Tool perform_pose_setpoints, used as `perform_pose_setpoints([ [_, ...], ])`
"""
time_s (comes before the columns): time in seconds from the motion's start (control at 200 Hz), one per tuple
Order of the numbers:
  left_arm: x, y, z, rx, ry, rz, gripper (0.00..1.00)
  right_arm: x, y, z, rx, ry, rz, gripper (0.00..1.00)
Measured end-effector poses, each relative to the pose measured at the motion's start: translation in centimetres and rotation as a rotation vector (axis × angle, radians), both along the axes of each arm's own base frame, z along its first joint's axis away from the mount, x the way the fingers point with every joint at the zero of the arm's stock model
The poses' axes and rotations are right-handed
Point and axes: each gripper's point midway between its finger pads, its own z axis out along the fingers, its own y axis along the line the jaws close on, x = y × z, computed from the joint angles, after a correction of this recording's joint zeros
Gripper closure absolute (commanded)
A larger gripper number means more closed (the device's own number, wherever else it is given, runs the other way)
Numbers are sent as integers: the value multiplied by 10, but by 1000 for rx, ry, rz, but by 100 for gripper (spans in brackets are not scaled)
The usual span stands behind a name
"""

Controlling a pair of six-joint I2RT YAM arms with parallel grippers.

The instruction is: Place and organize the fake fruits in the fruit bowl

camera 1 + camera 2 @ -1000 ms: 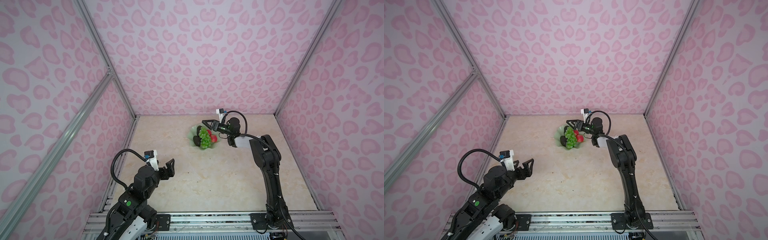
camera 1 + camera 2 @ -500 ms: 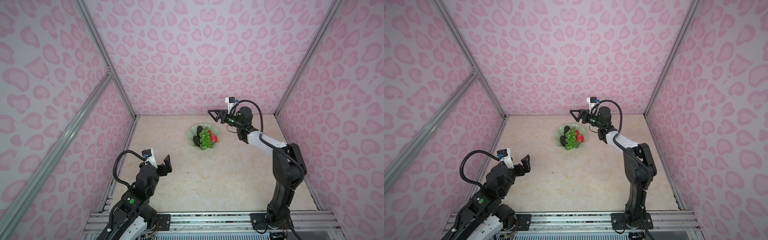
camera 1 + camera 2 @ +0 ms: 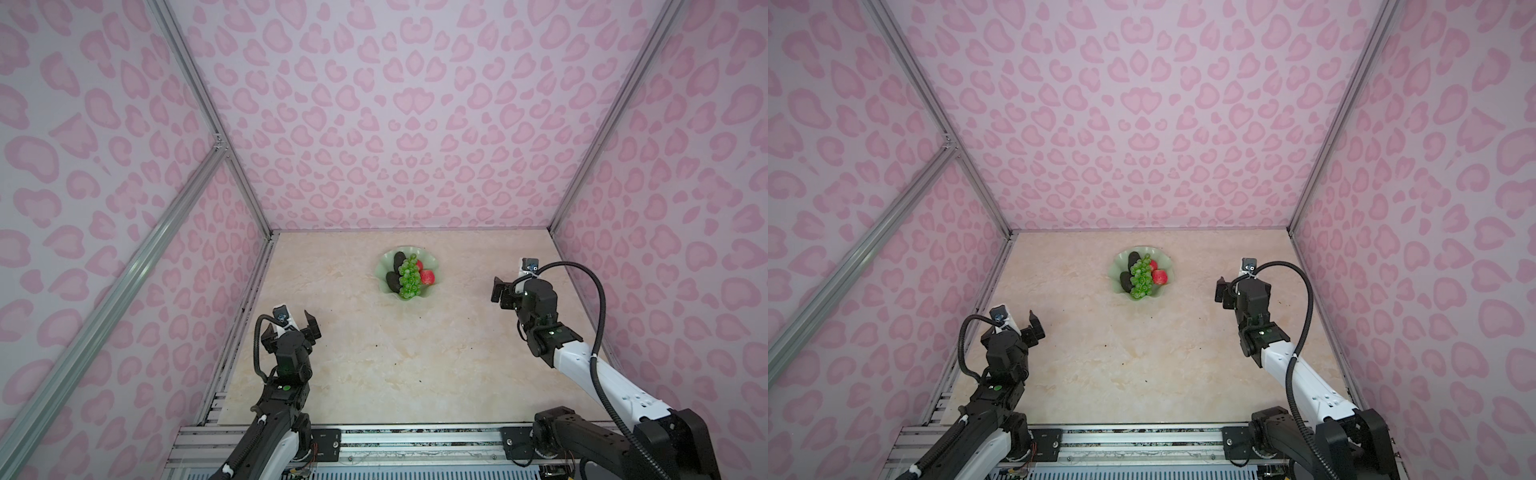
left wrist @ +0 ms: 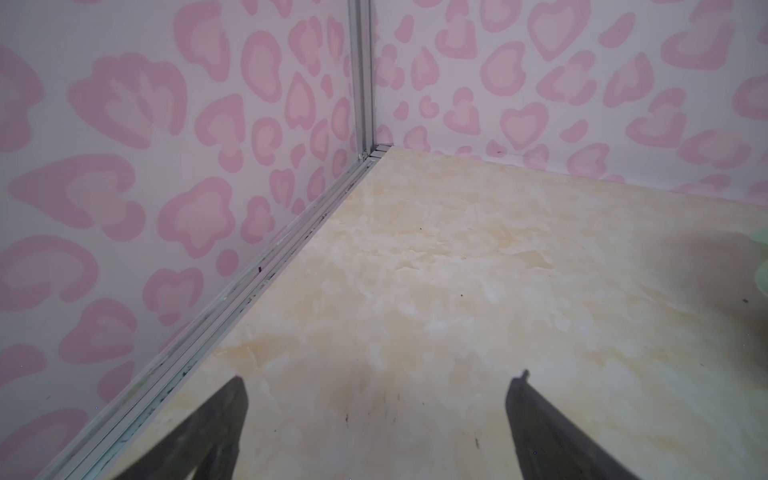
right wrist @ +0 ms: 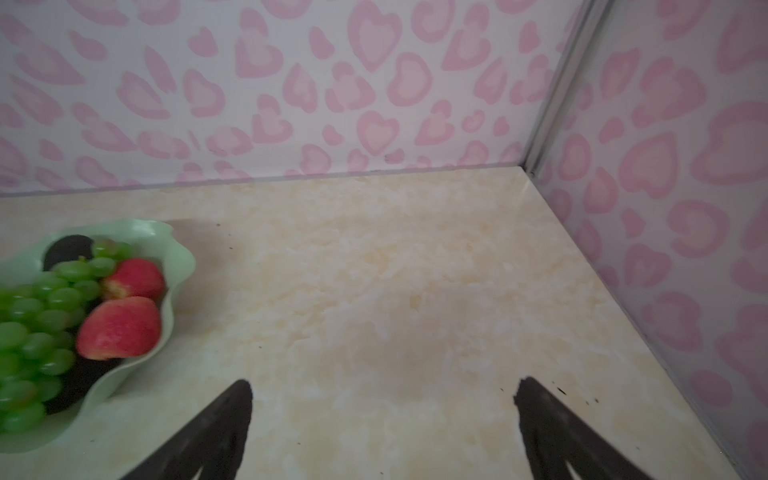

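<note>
Bench (image 3: 374, 353) lies bare of fruit around the fruit bowl (image 3: 383, 270), so the job looks done: grapes (image 3: 409, 276) along the bowl's middle, dark avocados (image 3: 400, 259) in its left side, two apples (image 3: 428, 276) in its right. A second ago the right fingers (image 5: 552, 419) hovered over the bowl; now they hang well to its right, spread wide, empty. Left fingers (image 4: 224, 411), well short of the bowl, gape too, holding nothing.
</note>
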Motion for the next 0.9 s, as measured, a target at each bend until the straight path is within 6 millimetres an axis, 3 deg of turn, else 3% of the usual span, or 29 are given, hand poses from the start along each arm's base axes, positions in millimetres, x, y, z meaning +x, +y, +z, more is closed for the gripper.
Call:
perform_pose_setpoints([
  [0.165, 17, -2, -27, -32, 52, -52, 2, -5, -44, -55, -75, 52, -125, 1],
  [0.395, 59, -4, -25, -58, -5, -103, 2, 0, -59, -87, -90, 22, -151, 1],
  [0.485, 72, -8, -38, -71, 30, -132, 2, 3, -61, -88, -74, -18, -141, 1],
  [0.58, 89, -14, -21, -73, -17, -174, 2, 5, -58, -92, -65, -47, -115, 1],
  [0.65, 92, -18, -18, -65, -24, -188, 2, 6, -54, -94, -63, -59, -90, 1],
  [0.825, 96, -26, -17, -47, -11, -218, 2, 13, -51, -72, -55, -132, -75, 1],
  [0.9, 97, -28, -19, -43, -2, -229, 2, 14, -49, -71, -55, -133, -65, 1],
])
